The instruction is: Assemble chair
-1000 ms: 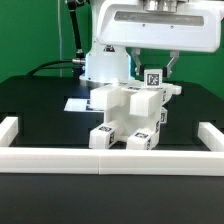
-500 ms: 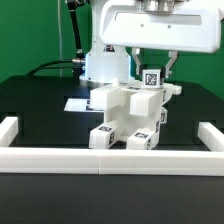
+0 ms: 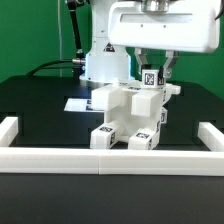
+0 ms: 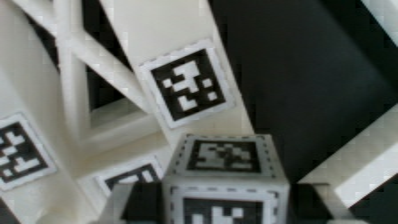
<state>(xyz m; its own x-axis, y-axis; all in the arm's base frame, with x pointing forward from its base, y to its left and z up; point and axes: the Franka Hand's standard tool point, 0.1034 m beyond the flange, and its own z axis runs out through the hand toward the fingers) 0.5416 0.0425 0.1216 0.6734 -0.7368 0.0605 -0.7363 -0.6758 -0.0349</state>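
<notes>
The partly joined chair stands mid-table in the exterior view, white blocks with square tags on their sides. Just above its back right corner hangs my gripper, shut on a small tagged white chair part that sits on or just over the chair's top. In the wrist view that part fills the space between the jaws, its tagged faces toward the camera. Behind it lie slanted white chair pieces, one with a large tag. The fingers themselves show there on both sides of the part.
A low white border wall runs along the front and turns up both sides. The marker board lies flat behind the chair on the exterior view's left. The arm's white base stands at the back on the black table.
The gripper's white body has turned in place. The held part has turned with it.
</notes>
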